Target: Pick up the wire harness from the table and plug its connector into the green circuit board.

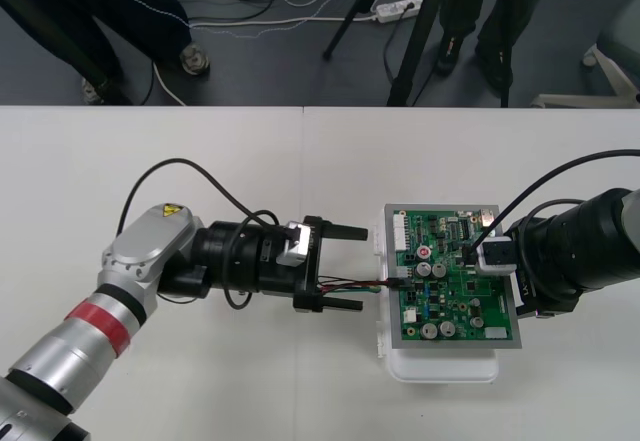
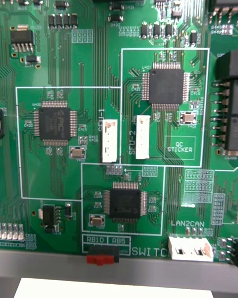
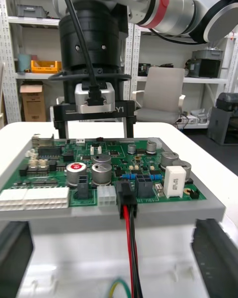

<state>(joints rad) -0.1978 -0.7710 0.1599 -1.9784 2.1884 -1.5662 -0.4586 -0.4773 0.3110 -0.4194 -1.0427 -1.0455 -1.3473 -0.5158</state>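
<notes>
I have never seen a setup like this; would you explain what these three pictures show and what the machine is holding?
It is a two-armed robot. One picture looks down at a light table; the other two come from cameras on each wrist. On the table a green circuit board sits on a white base. A small harness of red, black and green wires has its black plug in the board's edge. The left gripper is open, the wires passing between its fingers, holding nothing. The right gripper is down beside the board.
</notes>
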